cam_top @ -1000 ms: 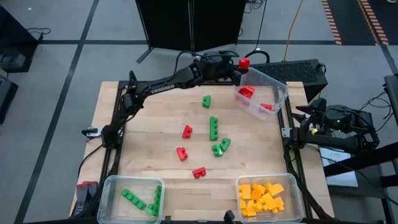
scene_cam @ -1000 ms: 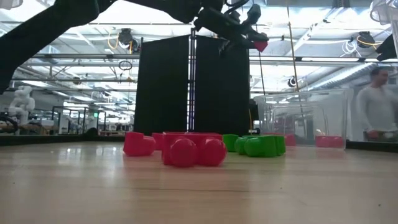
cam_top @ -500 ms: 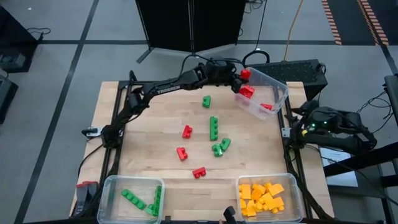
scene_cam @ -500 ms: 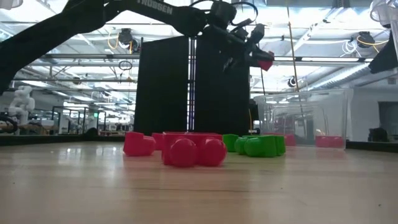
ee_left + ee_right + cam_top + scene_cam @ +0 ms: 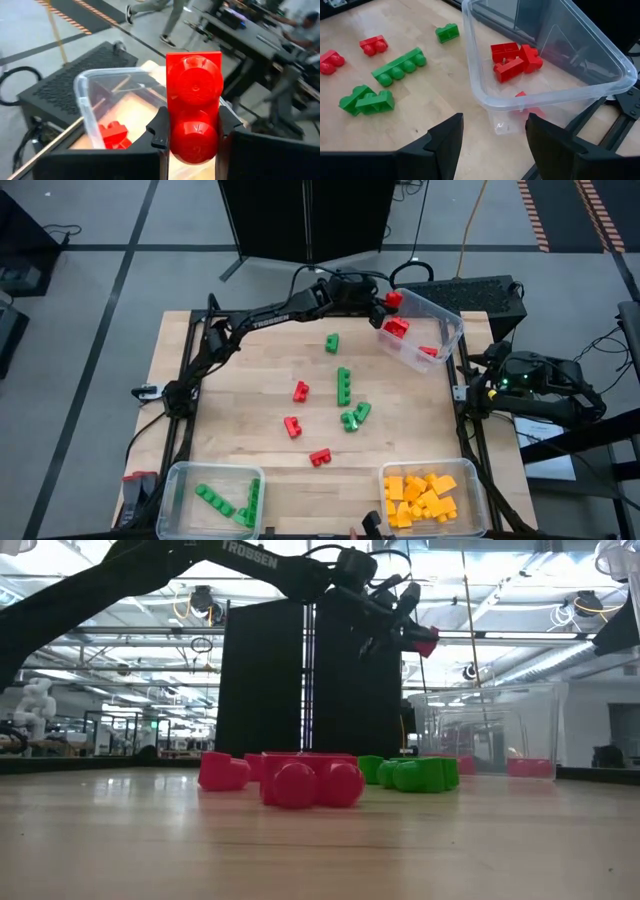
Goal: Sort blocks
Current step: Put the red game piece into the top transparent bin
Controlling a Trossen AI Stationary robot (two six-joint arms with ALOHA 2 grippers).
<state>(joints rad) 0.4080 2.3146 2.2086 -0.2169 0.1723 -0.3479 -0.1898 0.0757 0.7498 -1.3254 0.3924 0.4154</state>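
I note my left gripper (image 5: pixel 384 301) clamped on a red studded plastic brick (image 5: pixel 194 112), now carried lower to the far left corner of the clear plastic bin (image 5: pixel 447 330) at the bench's far right corner; release should follow. My right gripper (image 5: pixel 492 137) waits off the right edge, fingers apart, empty.

Glossy plastic blocks (image 5: pixel 399 66), clear plastic bin (image 5: pixel 600 60), matt wooden table (image 5: pixel 250 420).
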